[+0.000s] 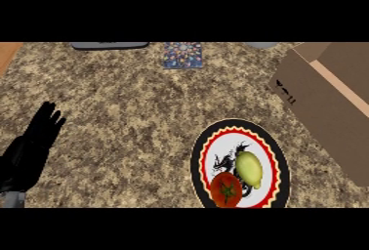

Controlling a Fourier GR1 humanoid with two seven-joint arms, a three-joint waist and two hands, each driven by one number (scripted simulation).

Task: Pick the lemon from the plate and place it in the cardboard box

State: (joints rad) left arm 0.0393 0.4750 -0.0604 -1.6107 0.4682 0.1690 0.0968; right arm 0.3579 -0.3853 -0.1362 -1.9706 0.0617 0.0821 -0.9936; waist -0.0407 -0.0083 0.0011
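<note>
Low at the left edge rests the black left hand, fingers straight and released, holding nothing. On the round black-and-red-rimmed white plate lies the yellow-green lemon, touching a red tomato. Just beside the plate's right stands the brown cardboard box.

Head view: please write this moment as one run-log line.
yellow lemon: on patterned round plate | brown cardboard box: right | left hand: open | right hand: unseen
</note>
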